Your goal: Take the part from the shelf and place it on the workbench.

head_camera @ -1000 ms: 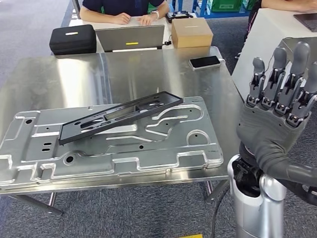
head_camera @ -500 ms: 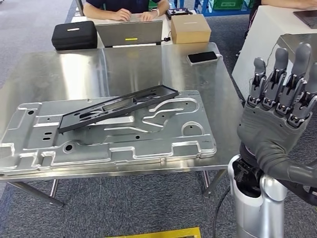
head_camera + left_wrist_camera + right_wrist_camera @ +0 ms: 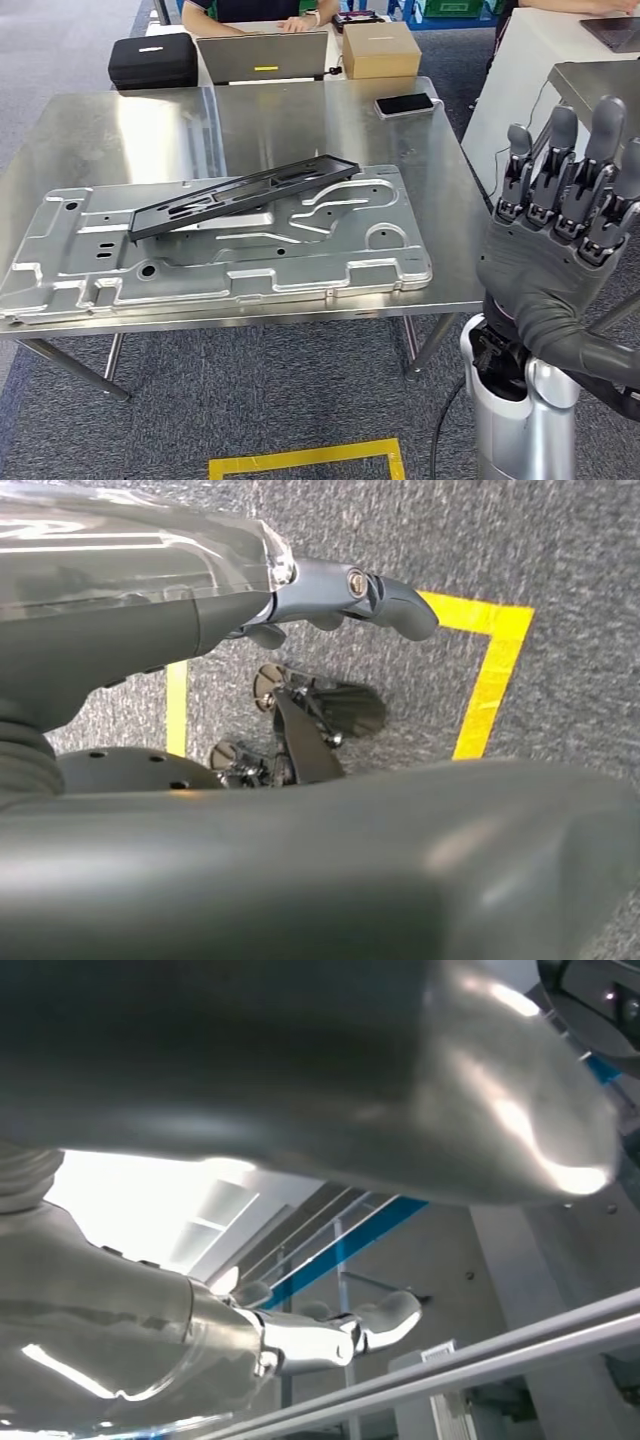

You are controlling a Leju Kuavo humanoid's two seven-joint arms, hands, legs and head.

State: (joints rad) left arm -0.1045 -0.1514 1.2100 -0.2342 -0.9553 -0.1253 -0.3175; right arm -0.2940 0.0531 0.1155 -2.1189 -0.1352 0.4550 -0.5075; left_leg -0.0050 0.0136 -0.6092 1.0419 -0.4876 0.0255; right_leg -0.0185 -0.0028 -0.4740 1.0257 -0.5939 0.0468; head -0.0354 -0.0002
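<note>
Already, in the head view, the black part (image 3: 241,195) is seen lying on the large stamped metal panel (image 3: 226,270) that rests on the steel tabletop (image 3: 445,210), one end propped a little above the other. The right hand (image 3: 558,235) is raised well apart from it, off the tabletop's edge, fingers extended and spread, with nothing held. By this the placing is judged done, and little more than the robot's retreat from the table is left.

From the left wrist view, the left hand (image 3: 226,620) is seen hanging over grey carpet and yellow floor tape (image 3: 490,680), fingers loosely extended, nothing gripped.

From the right wrist view, the right hand's fingers (image 3: 332,1335) are shown apart and unloaded against the ceiling.
</note>
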